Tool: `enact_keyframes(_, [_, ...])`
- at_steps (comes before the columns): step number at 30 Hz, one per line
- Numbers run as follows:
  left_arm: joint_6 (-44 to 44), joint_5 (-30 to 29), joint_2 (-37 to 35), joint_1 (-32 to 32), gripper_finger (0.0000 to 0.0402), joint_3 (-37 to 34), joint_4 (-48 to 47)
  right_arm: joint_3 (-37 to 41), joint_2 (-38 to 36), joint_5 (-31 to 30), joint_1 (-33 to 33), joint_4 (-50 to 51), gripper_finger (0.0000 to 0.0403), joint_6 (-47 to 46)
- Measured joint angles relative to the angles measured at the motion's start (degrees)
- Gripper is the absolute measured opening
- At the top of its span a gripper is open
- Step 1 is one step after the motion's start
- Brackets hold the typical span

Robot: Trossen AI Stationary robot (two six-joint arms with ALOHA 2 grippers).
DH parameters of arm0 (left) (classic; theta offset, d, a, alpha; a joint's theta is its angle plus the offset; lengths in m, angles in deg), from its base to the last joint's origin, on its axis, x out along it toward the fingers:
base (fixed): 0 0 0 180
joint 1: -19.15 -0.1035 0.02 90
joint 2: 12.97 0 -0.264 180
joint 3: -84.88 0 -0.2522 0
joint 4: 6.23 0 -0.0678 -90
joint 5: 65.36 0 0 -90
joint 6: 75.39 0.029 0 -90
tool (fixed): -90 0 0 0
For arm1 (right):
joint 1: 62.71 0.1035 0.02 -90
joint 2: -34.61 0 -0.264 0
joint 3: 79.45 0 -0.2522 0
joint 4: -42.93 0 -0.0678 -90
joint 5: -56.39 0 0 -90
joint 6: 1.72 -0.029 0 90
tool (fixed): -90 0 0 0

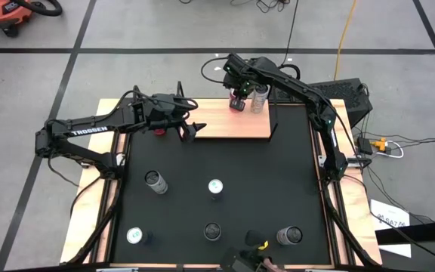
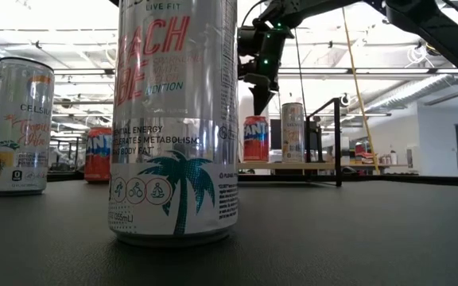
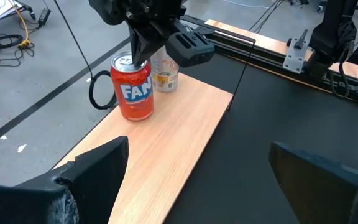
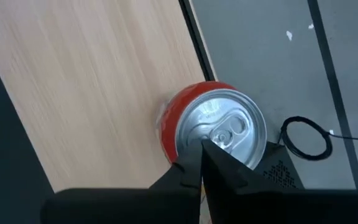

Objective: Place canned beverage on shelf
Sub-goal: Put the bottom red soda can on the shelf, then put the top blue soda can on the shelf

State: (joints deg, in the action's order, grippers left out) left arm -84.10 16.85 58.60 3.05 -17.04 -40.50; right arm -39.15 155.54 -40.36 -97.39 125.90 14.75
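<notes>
An orange Fanta can (image 1: pixel 237 103) stands upright on the far right part of the light wooden shelf (image 1: pixel 225 125). A pale silver can (image 1: pixel 260 99) stands right beside it. My right gripper (image 4: pixel 202 144) is shut and points steeply down at the Fanta can's silver top (image 4: pixel 229 118). In the left wrist view my right gripper (image 3: pixel 138 57) comes down onto that can (image 3: pixel 133 93) from above. My left gripper (image 1: pixel 191 130) hovers open over the shelf's left part, with nothing between its fingers (image 3: pixel 104 162). My right gripper's shut fingertips are at the Fanta can's top (image 4: pixel 211 138), near the pull tab, coming from above. I cannot tell whether they touch the top or stand just over it. The can stands upright on the shelf board.
Several more cans stand on the black table: (image 1: pixel 155 181), (image 1: pixel 215 187), (image 1: pixel 212 230), (image 1: pixel 134 236), (image 1: pixel 288 236). A tall silver can (image 2: pixel 173 119) fills the low view's foreground. The shelf's black posts (image 1: pixel 273 121) rise at its right end. The board's middle is bare.
</notes>
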Motion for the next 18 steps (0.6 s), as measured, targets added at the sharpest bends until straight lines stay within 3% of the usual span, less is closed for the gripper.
enact_keyframes(9, [-2.39,-3.03,-3.61,0.02,0.0386,-0.02,-0.66,0.03,-5.85,-0.59,0.94,-0.07,0.0,-4.04])
enact_keyframes(18, [-6.04,-5.49,-9.62,2.35,0.0386,-0.01,-5.58,-0.01,-13.48,12.73,5.88,2.1,0.0,-16.77])
